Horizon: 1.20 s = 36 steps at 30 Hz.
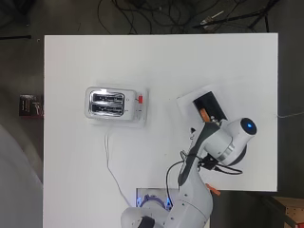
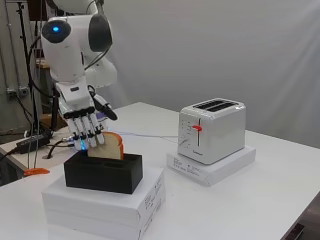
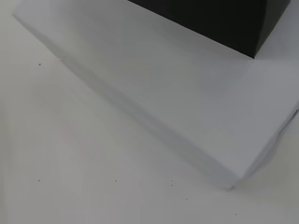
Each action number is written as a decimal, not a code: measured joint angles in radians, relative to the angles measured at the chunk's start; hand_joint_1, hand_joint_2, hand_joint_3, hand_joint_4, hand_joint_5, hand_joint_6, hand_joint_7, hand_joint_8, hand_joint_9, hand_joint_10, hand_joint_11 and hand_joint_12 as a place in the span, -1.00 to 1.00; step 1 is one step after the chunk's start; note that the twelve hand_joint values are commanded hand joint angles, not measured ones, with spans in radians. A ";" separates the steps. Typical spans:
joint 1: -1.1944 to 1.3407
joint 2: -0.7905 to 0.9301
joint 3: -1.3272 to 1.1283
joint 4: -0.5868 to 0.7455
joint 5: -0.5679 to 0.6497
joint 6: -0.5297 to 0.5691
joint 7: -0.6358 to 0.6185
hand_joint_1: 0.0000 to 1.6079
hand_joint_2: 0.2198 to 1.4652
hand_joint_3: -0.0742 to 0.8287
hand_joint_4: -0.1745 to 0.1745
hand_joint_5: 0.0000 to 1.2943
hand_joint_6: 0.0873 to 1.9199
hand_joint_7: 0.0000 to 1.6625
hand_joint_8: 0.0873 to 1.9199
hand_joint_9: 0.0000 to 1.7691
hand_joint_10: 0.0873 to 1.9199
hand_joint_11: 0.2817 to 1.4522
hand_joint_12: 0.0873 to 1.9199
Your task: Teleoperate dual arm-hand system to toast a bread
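The hand (image 2: 85,122) hangs fingers-down over the black rectangular holder (image 2: 103,172), its black-and-white fingers (image 2: 89,134) straight and close together, tips on the near face of the bread slice (image 2: 109,146), thumb jutting out toward the toaster. Whether the thumb touches the bread, I cannot tell from the side view.

The slice stands upright in the holder, tan crust curving round a pale crumb, its rounded top poking above the matte black rim. In the overhead view only a sliver of orange-brown crust (image 1: 204,114) shows in the holder (image 1: 209,105), at about three o'clock on the table (image 1: 85,190).

The holder sits on a flat white box (image 2: 102,202), smooth, square-cornered, like a stacked ream. The wrist view catches that box's plain top and one sharp corner (image 3: 187,121), with the holder's dark corner (image 3: 224,23) on it.

Over at nine o'clock from the holder in the overhead view, well apart, is the toaster (image 1: 114,104): glossy white shell, rounded edges, two long slots on a shiny metal top. Its red lever (image 2: 197,128) sits partway up the side slot. It rests on its own low white box (image 2: 212,165), and a thin white cord (image 1: 110,166) trails from it toward six o'clock.
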 joint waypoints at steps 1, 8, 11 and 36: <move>0.000 -0.002 0.005 -0.004 -0.003 0.004 0.000 -0.50 0.05 -0.85 -0.43 -0.27 -1.00 -0.36 -1.00 -0.33 -1.00 -0.78 -1.00; -0.001 -0.002 0.016 -0.011 -0.011 0.014 0.000 -0.53 0.02 -0.86 -0.49 -0.39 -1.00 -0.44 -1.00 -0.39 -1.00 -0.78 -1.00; -0.009 0.017 0.014 0.006 0.003 -0.010 0.003 -0.64 0.03 -0.84 -0.38 -0.46 -1.00 -0.46 -1.00 -0.40 -1.00 -0.77 -1.00; -0.085 0.226 0.021 0.222 0.094 -0.229 -0.012 -0.58 0.22 -0.82 -0.07 -0.39 -1.00 -0.35 -1.00 -0.36 -1.00 -0.73 -1.00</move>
